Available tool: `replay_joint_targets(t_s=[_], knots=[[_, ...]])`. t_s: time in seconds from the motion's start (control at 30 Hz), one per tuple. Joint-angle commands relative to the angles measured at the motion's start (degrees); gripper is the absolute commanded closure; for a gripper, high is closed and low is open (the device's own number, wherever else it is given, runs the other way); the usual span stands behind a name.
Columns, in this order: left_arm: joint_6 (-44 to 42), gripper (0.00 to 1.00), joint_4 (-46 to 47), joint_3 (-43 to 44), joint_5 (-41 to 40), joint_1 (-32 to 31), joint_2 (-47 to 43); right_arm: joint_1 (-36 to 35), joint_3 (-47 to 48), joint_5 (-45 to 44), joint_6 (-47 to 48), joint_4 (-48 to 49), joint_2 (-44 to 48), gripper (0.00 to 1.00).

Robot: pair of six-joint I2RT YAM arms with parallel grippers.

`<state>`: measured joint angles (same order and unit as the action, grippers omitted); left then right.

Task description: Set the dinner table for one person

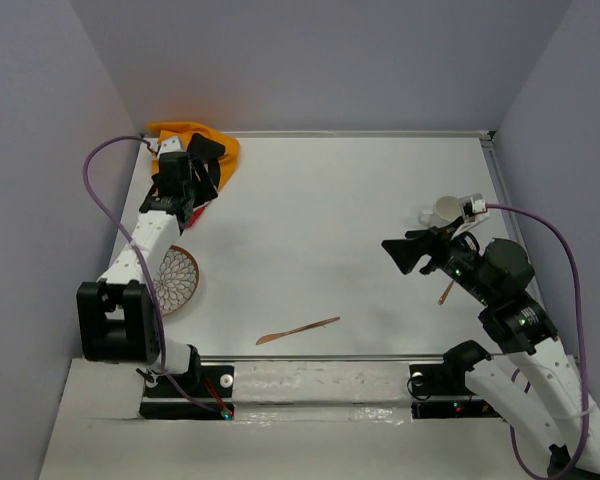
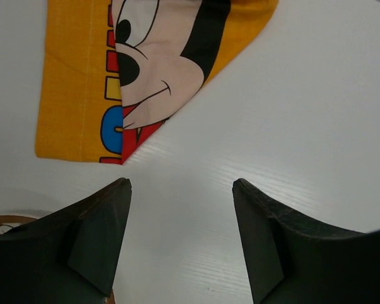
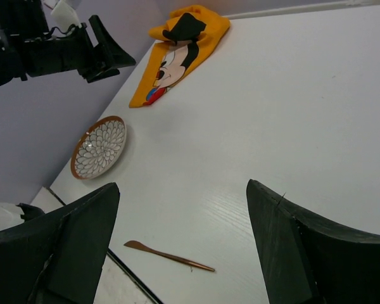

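Observation:
The white dinner table (image 1: 330,220) bears an orange Mickey Mouse cloth (image 1: 195,135) bunched at the back left. A patterned plate (image 1: 177,280) with a brown rim lies at the left edge. A copper knife (image 1: 298,330) lies near the front edge, and a white cup (image 1: 446,210) stands at the right. My left gripper (image 1: 205,165) is open and empty, hovering just in front of the cloth (image 2: 82,76). My right gripper (image 1: 405,252) is open and empty above the table's right side, beside the cup. The knife (image 3: 171,256) shows below its fingers.
A second copper utensil (image 1: 446,292) lies at the right, partly hidden under my right arm. Grey walls enclose the table on three sides. In the right wrist view the plate (image 3: 99,147) and cloth (image 3: 177,50) lie along the left edge.

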<state>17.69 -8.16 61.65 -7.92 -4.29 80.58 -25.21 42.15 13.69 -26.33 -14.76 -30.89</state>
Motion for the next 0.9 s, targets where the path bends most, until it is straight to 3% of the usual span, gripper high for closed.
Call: replay_joint_targets(t_s=[0.0,0.37,0.77,0.8,0.83,0.87], knots=[[-0.46,0.26,3.59,6.10,-4.02,1.04,6.16,-0.45,-0.67,-0.25,0.31,0.96,0.92,0.14],[-1.08,0.40,1.22,13.57,-7.80,2.54,23.73,-0.45,-2.16,1.51,-0.04,3.86,-1.97,0.13],[-1.61,0.36,-3.61,18.33,-7.73,3.33,35.43,-0.45,-3.04,2.57,-0.74,5.01,-2.06,0.14],[-1.61,0.46,-3.61,18.42,-5.81,3.33,36.31,-0.45,-2.78,2.65,-0.83,5.10,-2.15,0.14],[-1.44,0.65,-3.53,18.42,-4.66,3.24,36.84,-0.45,-2.69,2.65,-0.83,5.18,-2.15,0.14],[-1.26,0.73,-3.35,18.33,-3.78,3.15,37.02,-0.45,-2.60,2.65,-0.83,5.36,-2.33,0.14]])
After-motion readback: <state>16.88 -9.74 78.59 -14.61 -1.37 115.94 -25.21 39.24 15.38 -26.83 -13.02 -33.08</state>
